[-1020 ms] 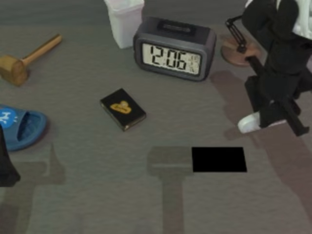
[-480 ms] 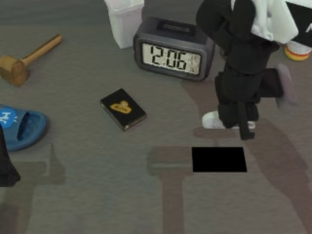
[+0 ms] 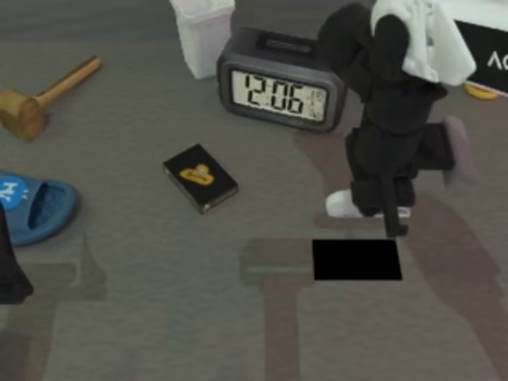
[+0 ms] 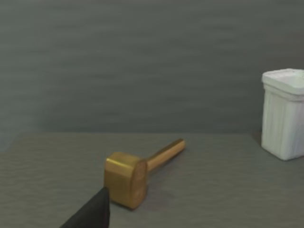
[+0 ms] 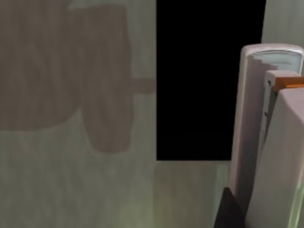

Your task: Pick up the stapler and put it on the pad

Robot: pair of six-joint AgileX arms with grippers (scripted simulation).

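The white stapler hangs in my right gripper, which is shut on it; its rounded left end shows left of the black fingers and its other end to their right in the top view. It hovers just behind the far edge of the flat black pad. In the right wrist view the stapler stands close beside one dark finger, with the pad lying beyond it. My left gripper stays parked at the table's left edge, open and holding nothing.
A grey digital clock and a white bin stand at the back. A black box with a yellow logo lies left of centre. A wooden mallet and a blue slipper are on the left.
My right arm has carried the stapler leftward from the table's right side and now holds it just behind the pad. The left arm has not moved.
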